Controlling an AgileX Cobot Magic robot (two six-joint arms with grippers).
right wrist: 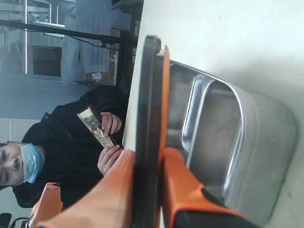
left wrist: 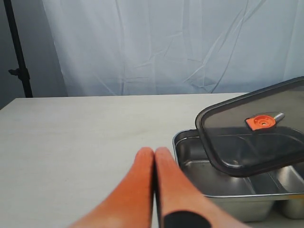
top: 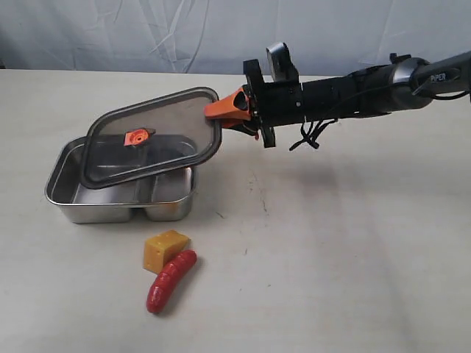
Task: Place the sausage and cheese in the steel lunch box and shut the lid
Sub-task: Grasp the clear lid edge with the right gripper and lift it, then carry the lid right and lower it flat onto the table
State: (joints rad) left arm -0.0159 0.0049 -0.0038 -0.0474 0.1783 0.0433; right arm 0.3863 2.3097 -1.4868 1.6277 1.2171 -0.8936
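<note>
Orange-fingered, the right gripper (top: 215,112) clamps the near edge of the lid (top: 151,140), tilting it over the steel lunch box (top: 62,202) just ahead, likely so the cheese (top: 165,248) and sausage (top: 171,280), close to it, can go in, while the left gripper (left wrist: 154,156) is pressed together, empty.

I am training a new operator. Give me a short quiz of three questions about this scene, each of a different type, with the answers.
1. True or false: the sausage and the cheese already lie inside the steel lunch box.
2. What does the right tool grip? A) the lid B) the sausage C) nothing
3. Fill in the missing word: the fingers of the left tool are ___ (open or shut).

Key:
1. False. Both lie on the table beside the box.
2. A. It holds the lid by one edge, tilted above the box.
3. Shut, with nothing between them.
</note>
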